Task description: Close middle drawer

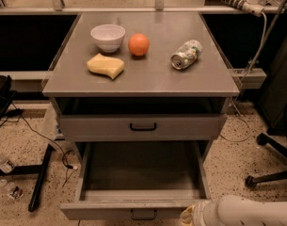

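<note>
The middle drawer [110, 210] is pulled far out toward me, a wide shallow grey tray with nothing in it, and its small black handle [143, 214] shows at the bottom edge. The upper drawer [100, 126] above it sits pushed in, with its own black handle. The lowest drawer is hidden beneath the open one. My gripper [187, 216] is at the bottom right, on the end of a white arm [249, 212], right against the right part of the open drawer's front.
On the cabinet top stand a white bowl [108, 36], an orange [139, 44], a yellow sponge [106, 65] and a lying can [186, 54]. A black chair base [270, 173] is on the floor at the right. Cables and a black bar [42, 178] lie at the left.
</note>
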`<state>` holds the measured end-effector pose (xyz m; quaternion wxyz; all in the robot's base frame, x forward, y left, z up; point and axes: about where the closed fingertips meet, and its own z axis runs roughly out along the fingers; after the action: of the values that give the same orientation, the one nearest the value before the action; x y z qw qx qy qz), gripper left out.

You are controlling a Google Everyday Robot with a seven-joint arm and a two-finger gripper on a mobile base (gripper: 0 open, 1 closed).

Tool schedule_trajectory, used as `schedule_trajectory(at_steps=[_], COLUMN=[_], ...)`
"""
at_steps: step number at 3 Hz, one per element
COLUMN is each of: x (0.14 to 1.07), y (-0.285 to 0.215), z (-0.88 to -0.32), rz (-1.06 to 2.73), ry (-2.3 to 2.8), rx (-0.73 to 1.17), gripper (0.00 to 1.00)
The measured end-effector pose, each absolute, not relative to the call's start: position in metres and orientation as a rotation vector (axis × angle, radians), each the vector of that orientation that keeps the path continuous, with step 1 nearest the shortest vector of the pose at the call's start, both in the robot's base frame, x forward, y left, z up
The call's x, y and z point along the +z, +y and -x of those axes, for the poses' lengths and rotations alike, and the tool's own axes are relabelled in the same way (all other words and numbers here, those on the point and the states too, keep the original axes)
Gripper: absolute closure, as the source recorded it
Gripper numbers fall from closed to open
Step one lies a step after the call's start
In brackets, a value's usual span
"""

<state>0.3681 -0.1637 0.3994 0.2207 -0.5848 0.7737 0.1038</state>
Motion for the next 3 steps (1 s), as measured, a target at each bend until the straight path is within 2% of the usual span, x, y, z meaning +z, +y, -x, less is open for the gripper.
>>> schedule_trajectory(at_steps=[2,3], x=[0.399,0.401], y=[-0.164,-0.163], z=[-0.368,-0.378], rz=[1.617,1.61], ry=[2.139,2.108], rx=[0.287,0.294], gripper=[0.12,0.0])
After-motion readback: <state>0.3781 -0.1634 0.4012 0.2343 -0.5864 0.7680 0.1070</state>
